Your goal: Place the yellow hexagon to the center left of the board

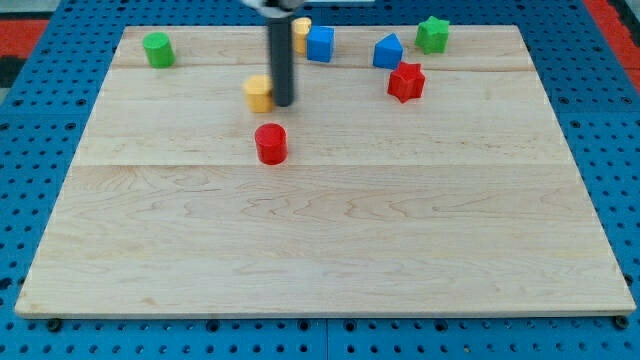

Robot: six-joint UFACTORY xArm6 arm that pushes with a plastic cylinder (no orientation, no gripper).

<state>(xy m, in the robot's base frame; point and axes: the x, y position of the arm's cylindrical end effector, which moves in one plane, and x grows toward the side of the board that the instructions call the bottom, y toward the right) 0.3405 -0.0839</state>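
Observation:
A yellow hexagon lies on the wooden board, left of centre near the view's top. My tip is right beside the hexagon's right side, touching or nearly touching it. A red cylinder sits just below the hexagon. A second yellow block is partly hidden behind the rod at the top.
A green cylinder sits at the top left. A blue cube, a blue block, a red star and a green star are spread along the top right. Blue pegboard surrounds the board.

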